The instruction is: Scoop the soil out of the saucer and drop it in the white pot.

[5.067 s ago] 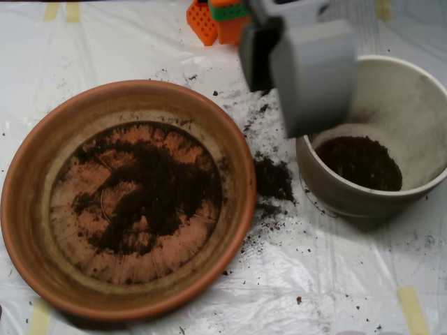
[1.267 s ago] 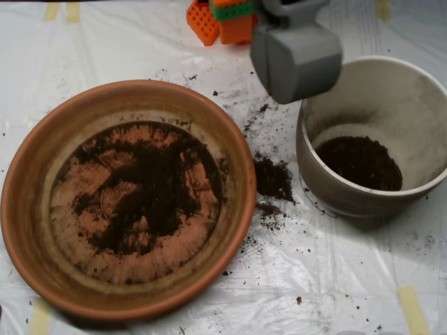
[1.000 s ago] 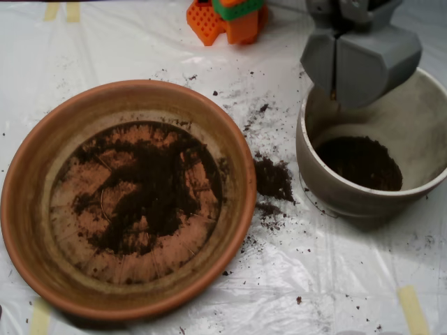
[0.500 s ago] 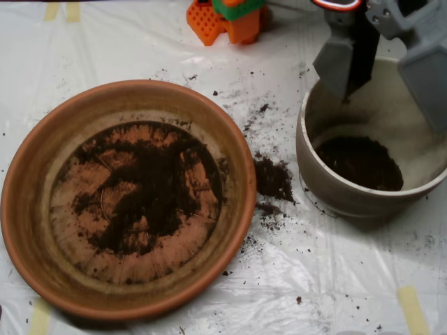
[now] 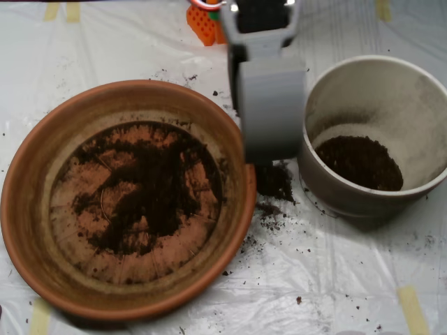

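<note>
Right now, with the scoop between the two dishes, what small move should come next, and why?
Probably shift the scoop left over the terracotta saucer and lower it. It hangs above the gap beside the white pot, while most soil lies on the saucer's bottom.

**Saucer left, pot right, scoop between them**

The saucer (image 5: 28,209) lies on the left of the plastic sheet (image 5: 335,279), with soil (image 5: 150,188) spread over its bottom. The white pot (image 5: 328,192) stands to the right, more soil at its bottom. The scoop (image 5: 271,112) hangs between them, above a spilled soil clump (image 5: 276,183) on the sheet. Orange blocks (image 5: 202,24) sit behind, at the top edge.
</note>
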Controlling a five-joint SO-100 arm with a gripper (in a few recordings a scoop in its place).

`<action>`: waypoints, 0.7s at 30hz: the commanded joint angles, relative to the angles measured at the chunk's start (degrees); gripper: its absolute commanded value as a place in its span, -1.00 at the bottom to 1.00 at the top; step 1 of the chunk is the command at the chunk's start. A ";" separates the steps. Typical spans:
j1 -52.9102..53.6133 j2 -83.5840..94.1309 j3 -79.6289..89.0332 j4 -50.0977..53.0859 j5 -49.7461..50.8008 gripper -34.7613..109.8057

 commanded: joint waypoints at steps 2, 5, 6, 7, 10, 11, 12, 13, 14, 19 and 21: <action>9.05 13.10 16.35 -7.12 -1.93 0.00; 14.15 17.05 28.92 -11.78 -3.25 0.02; 15.91 18.11 33.05 -13.54 -3.78 0.03; 17.49 18.81 36.91 -15.29 -4.31 0.03; 21.71 19.60 45.88 -20.65 -7.03 0.07; 22.59 19.34 47.90 -22.06 -8.00 0.08; 23.47 19.16 49.57 -23.47 -8.79 0.10; 24.08 18.90 50.89 -24.61 -9.67 0.11; 24.70 18.46 51.86 -25.49 -10.46 0.12; 27.07 9.58 51.42 -29.62 -13.54 0.19; 27.25 3.78 48.25 -29.62 -14.15 0.22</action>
